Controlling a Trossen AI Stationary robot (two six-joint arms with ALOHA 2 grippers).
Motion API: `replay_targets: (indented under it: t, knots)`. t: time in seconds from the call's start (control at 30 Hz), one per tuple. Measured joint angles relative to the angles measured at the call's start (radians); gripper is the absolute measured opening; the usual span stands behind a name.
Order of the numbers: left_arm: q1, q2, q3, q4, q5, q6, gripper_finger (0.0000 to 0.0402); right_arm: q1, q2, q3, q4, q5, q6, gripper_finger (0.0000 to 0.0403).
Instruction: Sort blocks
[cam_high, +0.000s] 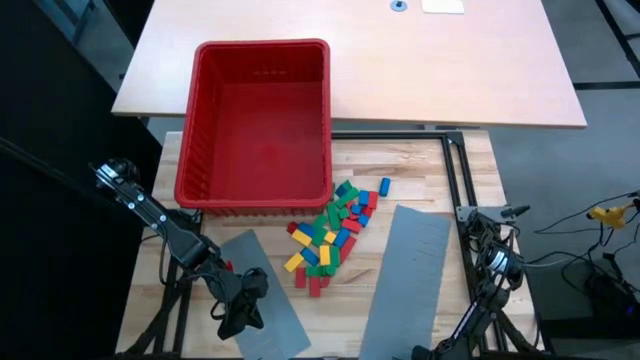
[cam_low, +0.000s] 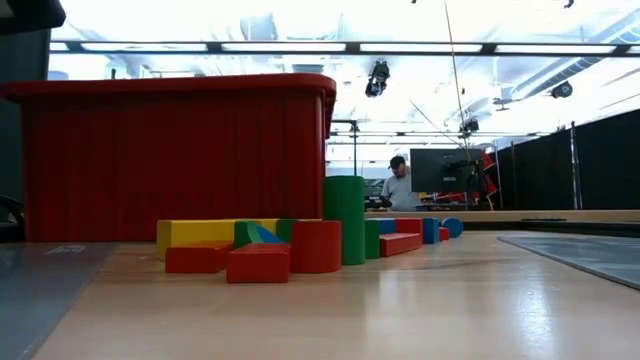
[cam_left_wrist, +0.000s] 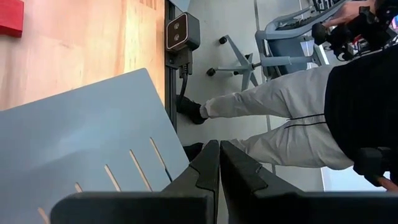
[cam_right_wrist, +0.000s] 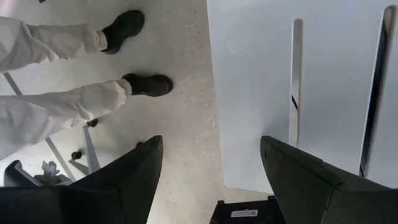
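two grey panels (cam_high: 405, 280) flank blocks (cam_high: 331, 235) beside red bin (cam_high: 258, 120).

The light comes from long ceiling lamps (cam_low: 300, 45) up high, and they glow so bright in the low view that the ceiling looks washed out white. The table (cam_high: 400, 190) is lit evenly from above, with only soft, small shadows under the red bin (cam_high: 262, 120). At the left of the high view the partition is very dark.
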Motion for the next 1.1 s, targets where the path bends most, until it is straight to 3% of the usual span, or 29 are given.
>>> replay_targets:
  t: [0.3,1.1]
  knots:
    - [0.0,0.0,0.0,-0.008,0.0,0.01,0.0,-0.002,-0.027,0.001,-0.069,0.002,-0.028,0.0258]
    - [0.0,0.0,-0.001,-0.019,-0.024,0.017,0.0,-0.012,-0.025,-0.042,-0.016,0.049,-0.049,0.0251]
